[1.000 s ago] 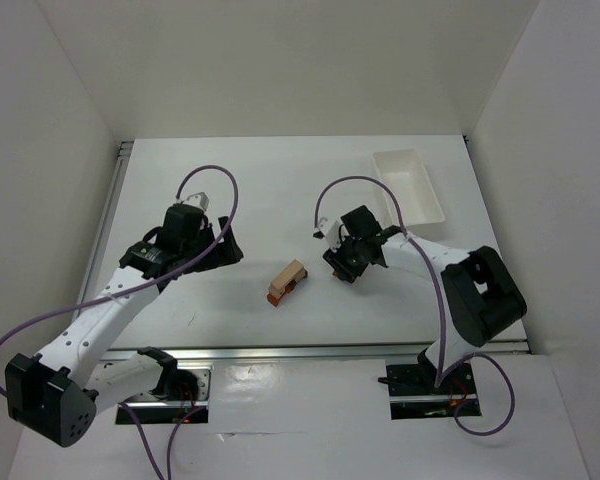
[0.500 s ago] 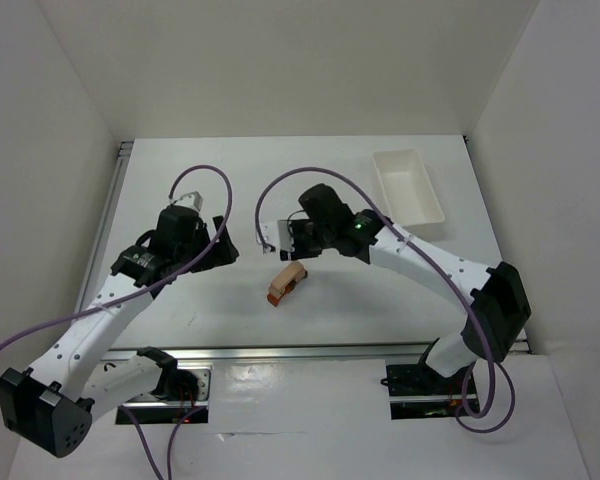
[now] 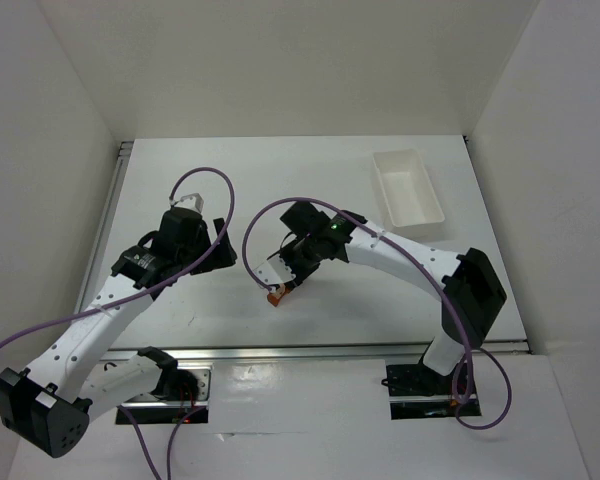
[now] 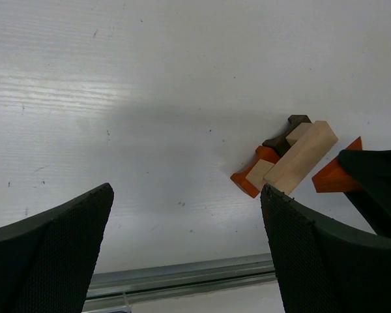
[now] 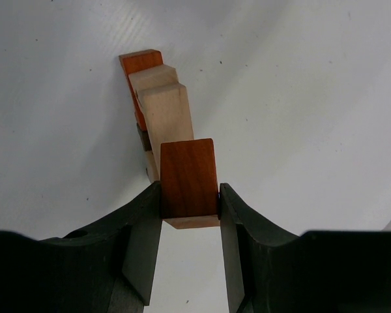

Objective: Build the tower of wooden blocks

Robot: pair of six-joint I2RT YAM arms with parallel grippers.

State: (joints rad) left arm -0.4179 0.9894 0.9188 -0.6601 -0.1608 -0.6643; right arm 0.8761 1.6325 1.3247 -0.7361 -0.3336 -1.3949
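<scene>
1 wood block tower, tan, dark brown and orange-red pieces, mid-table; 1 orange-red block pinched tight in right gripper just over one end; left gripper spread wide, apart from tower; 1 white tray far right; white table, white walls.

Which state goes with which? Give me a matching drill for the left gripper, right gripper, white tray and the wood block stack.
Column one:
1. left gripper
2. right gripper
3. white tray
4. wood block tower

Column two:
A. resting on the table, beside the held block
B. jaws shut on an orange-red block
C. jaws open, holding nothing
D. at the far right of the table, no blocks in it

Pairs: 1-C, 2-B, 3-D, 4-A
</scene>
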